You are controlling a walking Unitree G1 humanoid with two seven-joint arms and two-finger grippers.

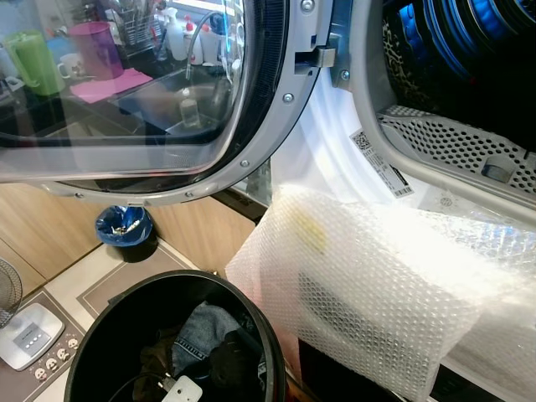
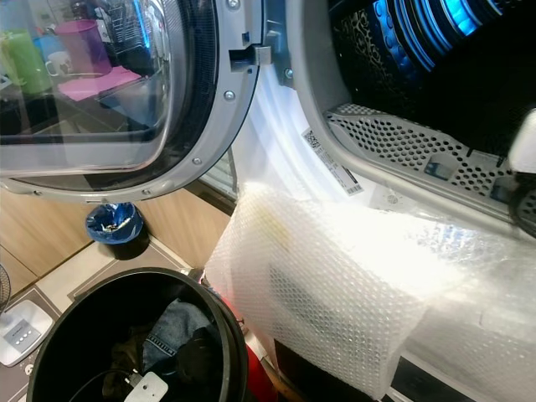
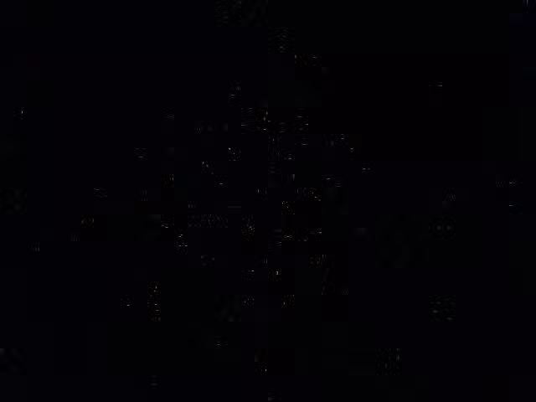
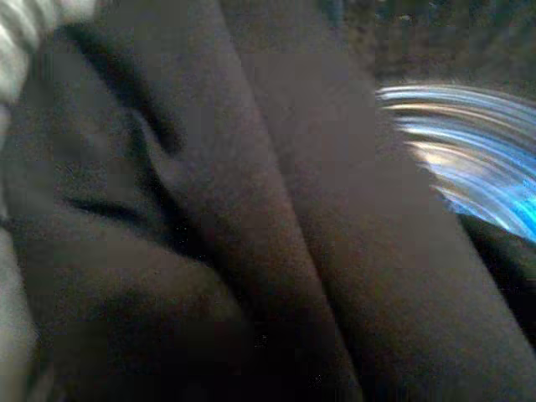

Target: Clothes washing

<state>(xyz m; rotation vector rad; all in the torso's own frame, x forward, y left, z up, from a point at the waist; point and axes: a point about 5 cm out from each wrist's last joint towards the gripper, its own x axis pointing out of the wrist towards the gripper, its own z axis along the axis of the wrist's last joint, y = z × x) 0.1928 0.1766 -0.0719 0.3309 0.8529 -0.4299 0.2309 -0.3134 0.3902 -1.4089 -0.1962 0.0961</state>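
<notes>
The washing machine stands in front of me with its round glass door (image 1: 126, 92) swung open to the left. Its drum (image 2: 435, 50) is lit blue, and a dark speckled cloth (image 2: 368, 42) lies against its left wall. My right arm (image 2: 523, 142) reaches into the drum from the right edge. The right wrist view sits close against folds of dark cloth (image 4: 251, 209), with the blue-lit drum ribs (image 4: 461, 151) behind. A black laundry basket (image 1: 167, 280) stands low on the left, holding jeans (image 1: 201, 331) and dark clothes. The left wrist view is black.
Bubble wrap (image 1: 368, 285) is draped over the machine's front below the opening. A small black bin with a blue liner (image 1: 124, 226) stands on the floor by the wooden cabinets. A white scale-like device (image 1: 29, 335) lies at the far left.
</notes>
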